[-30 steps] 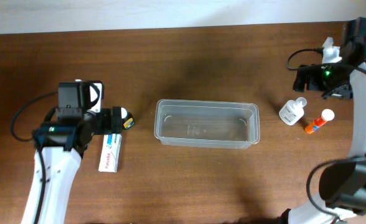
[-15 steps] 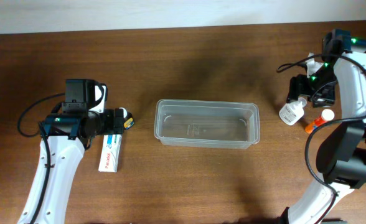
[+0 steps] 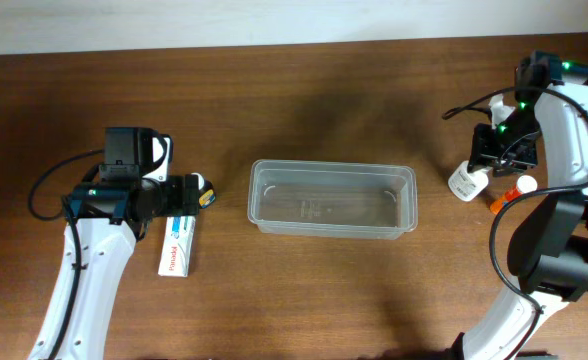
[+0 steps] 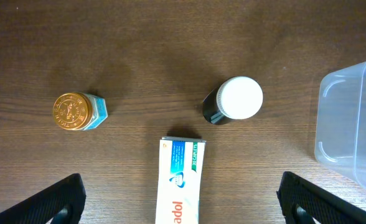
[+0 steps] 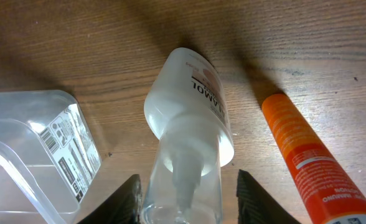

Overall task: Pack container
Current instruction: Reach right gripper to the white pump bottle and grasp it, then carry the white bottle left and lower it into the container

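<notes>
The clear container (image 3: 332, 165) sits empty mid-table; its corner shows in the left wrist view (image 4: 351, 118) and the right wrist view (image 5: 33, 143). A white bottle (image 3: 464, 182) with a clear cap lies to its right. My right gripper (image 3: 488, 163) straddles that cap (image 5: 186, 186), closing, with a small gap still showing at the right finger. An orange tube (image 3: 504, 197) lies just beside the bottle (image 5: 192, 118). My left gripper (image 3: 196, 195) hangs wide open above a medicine box (image 4: 182, 186), holding nothing.
In the left wrist view, a dark bottle with a white cap (image 4: 236, 99) and a small gold-lidded jar (image 4: 77, 112) stand beyond the box. The orange tube (image 5: 301, 155) lies close to my right finger. A pale wall edge runs along the table's far side.
My right gripper has come down from behind the white bottle onto its cap, and its jaws have narrowed around it. The left arm shifted slightly, then held still.
</notes>
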